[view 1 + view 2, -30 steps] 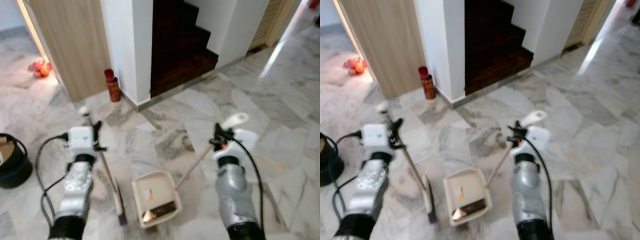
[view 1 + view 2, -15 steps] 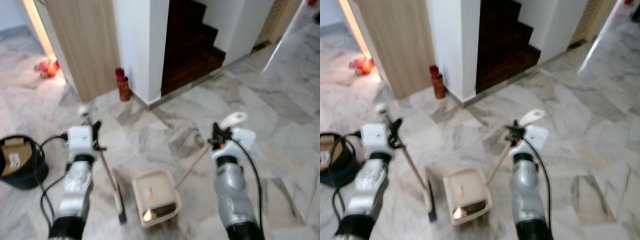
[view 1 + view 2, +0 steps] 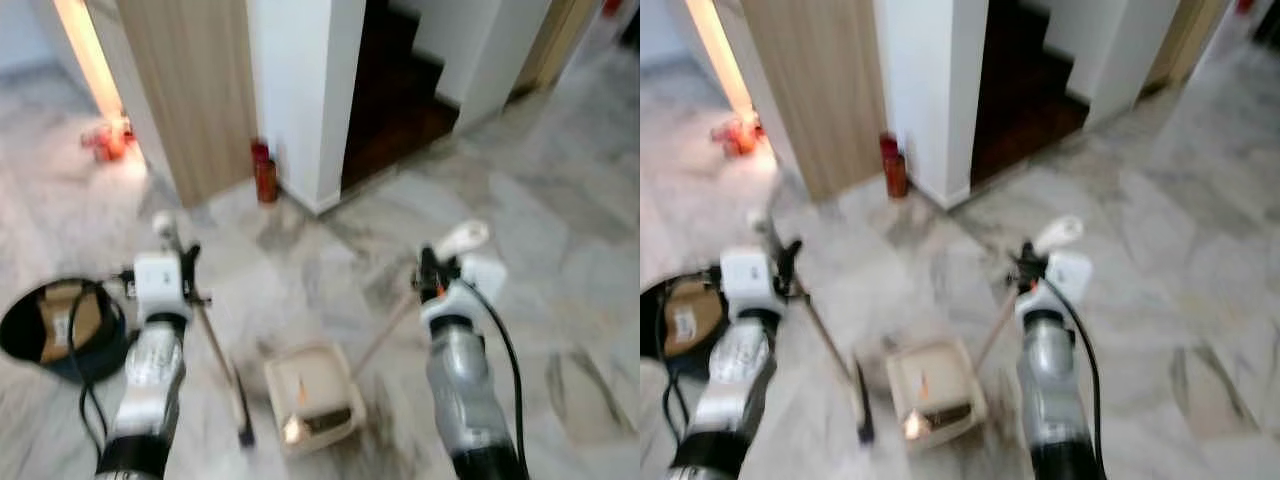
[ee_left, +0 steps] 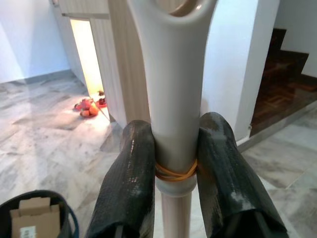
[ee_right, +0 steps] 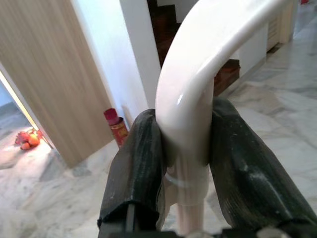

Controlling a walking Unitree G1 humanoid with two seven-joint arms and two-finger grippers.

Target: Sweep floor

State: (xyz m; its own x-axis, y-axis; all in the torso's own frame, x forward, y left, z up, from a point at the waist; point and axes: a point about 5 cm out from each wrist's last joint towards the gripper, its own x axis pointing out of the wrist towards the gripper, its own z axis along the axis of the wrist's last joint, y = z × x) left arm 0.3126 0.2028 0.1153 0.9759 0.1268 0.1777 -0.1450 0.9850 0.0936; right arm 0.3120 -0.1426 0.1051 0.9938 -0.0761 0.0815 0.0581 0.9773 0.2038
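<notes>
My left gripper point(image 3: 190, 262) is shut on the cream broom handle point(image 4: 171, 94); the broom point(image 3: 222, 362) slants down to its dark brush head point(image 3: 241, 405) on the marble floor. My right gripper point(image 3: 428, 268) is shut on the cream dustpan handle point(image 5: 190, 114), whose pole slopes down to the cream dustpan point(image 3: 312, 394) resting on the floor between my arms. Something shiny and brownish lies in the pan's front lip. The eye views are blurred.
A dark round bin point(image 3: 62, 330) holding a cardboard piece stands at my left. A red can point(image 3: 264, 180) sits by the white pillar point(image 3: 305, 90) and wooden panel point(image 3: 185, 90). Dark stairs point(image 3: 400, 95) rise behind. Small red-orange objects point(image 3: 108, 142) lie far left.
The whole picture has shifted rightward and blurred, so the camera turned left; the bin has come further into view. Both grippers keep their holds and the dustpan stays between the arms.
</notes>
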